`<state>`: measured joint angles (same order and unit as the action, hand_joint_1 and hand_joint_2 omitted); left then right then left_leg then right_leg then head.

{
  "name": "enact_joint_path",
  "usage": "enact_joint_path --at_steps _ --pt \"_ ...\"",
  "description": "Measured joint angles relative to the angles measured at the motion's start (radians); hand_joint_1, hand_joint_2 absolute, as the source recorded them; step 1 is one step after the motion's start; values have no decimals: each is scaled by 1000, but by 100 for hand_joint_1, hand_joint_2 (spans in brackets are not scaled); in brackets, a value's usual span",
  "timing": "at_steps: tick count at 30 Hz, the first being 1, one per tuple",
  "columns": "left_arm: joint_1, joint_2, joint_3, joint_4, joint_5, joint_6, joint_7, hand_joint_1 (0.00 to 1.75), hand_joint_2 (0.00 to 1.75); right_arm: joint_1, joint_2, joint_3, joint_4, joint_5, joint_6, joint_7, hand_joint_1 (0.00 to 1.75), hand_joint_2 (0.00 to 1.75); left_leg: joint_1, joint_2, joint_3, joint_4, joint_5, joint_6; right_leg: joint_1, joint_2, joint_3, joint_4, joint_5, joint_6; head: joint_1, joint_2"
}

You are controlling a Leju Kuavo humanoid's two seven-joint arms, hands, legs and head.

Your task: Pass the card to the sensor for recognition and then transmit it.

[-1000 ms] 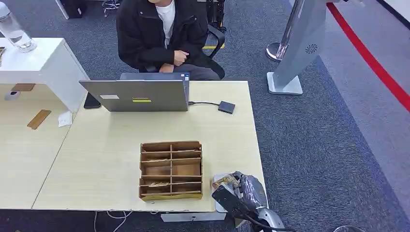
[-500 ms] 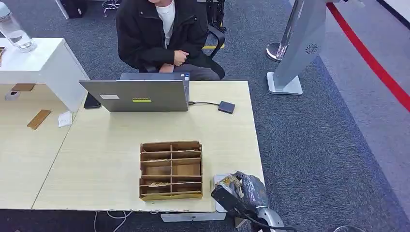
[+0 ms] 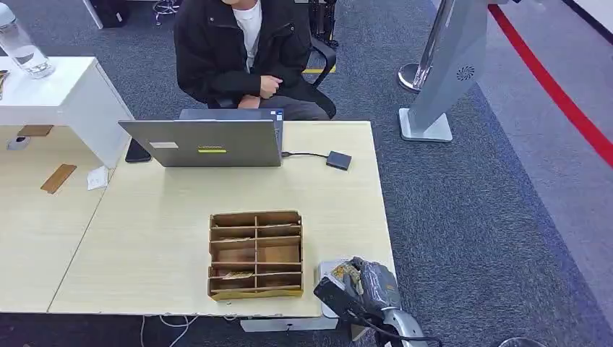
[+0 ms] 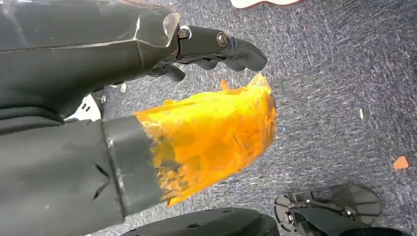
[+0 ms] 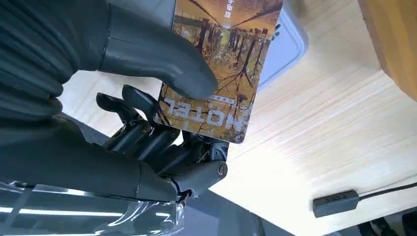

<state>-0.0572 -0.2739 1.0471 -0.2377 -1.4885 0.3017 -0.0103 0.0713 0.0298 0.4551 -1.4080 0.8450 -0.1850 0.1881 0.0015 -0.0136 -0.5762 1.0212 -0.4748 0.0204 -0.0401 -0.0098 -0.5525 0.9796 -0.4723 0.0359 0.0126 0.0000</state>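
We see our right hand (image 3: pixel 356 283) at the near right corner of the table (image 3: pixel 166 217), thumb (image 5: pixel 162 59) pressing the card (image 5: pixel 221 64) against the darker fingers (image 5: pixel 147 135), so it's pinching the card; card has a brown tree pic w/ white lettering, held over a white flat sensor pad (image 3: pixel 325 269) just right of the wooden organizer (image 3: pixel 256 254); small black reader (image 3: pixel 338 160) on a cable sits by the laptop (image 3: pixel 206 142), well apart from the card; person (image 3: pixel 242 50) seated behind the laptop. Our left hand (image 4: pixel 196 113) hangs over grey carpet, thumb wrapped in orange tape, fingers extended, holding nothing.
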Motion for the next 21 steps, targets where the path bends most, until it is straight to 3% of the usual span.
enact_joint_path --at_steps 21 --pt "0 0 1 0 0 0 0 0 0 -5 0 0 7 8 3 8 175 175 0 0 0 0 0 0 0 0 0 0 0 0 0 0"
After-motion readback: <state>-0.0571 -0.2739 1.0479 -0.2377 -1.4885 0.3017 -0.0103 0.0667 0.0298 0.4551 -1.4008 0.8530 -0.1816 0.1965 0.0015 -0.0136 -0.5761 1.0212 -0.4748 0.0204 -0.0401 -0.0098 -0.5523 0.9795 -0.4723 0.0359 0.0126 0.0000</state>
